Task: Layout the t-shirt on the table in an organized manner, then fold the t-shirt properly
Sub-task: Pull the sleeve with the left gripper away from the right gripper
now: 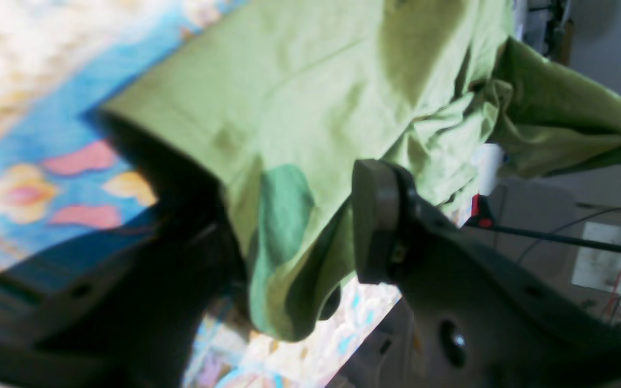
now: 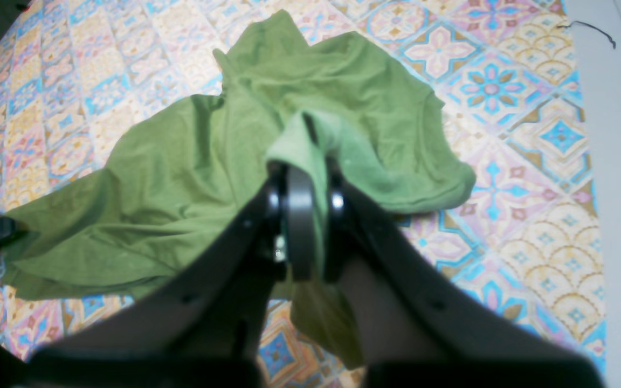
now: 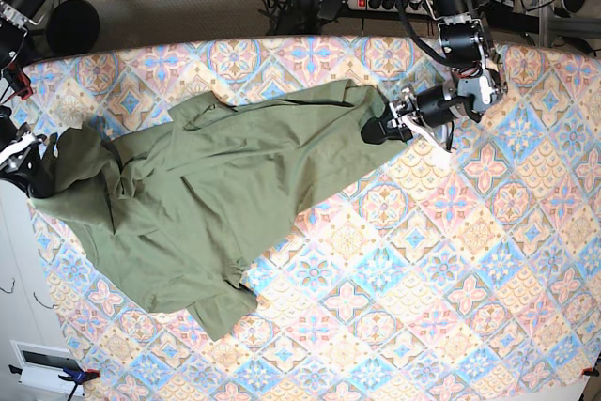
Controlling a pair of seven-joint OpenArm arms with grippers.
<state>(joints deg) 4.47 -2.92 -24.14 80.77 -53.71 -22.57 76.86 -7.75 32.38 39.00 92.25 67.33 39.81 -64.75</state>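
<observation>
Olive-green cotton, soft and rumpled: that is the short-sleeved t-shirt (image 3: 216, 204) you see spread across the rectangular table (image 3: 451, 260), whose cloth is patterned in pink, blue and cream diamond tiles. The shirt covers the side of the table nearest the base view's left edge, with one point of fabric stretched out toward the middle of the far edge.

At that stretched point sits your left gripper (image 3: 377, 127). In the left wrist view its two dark fingers (image 1: 375, 221) stand apart with a hanging fold of the shirt between them; you cannot tell from these views whether the pads are actually pressing the cloth.

Your right gripper (image 3: 38, 180) is at the shirt's opposite end, by the table's left edge. In the right wrist view its fingers (image 2: 299, 215) are drawn together, clamped on a bunched fold of the green fabric and lifting it off the tiles.
</observation>
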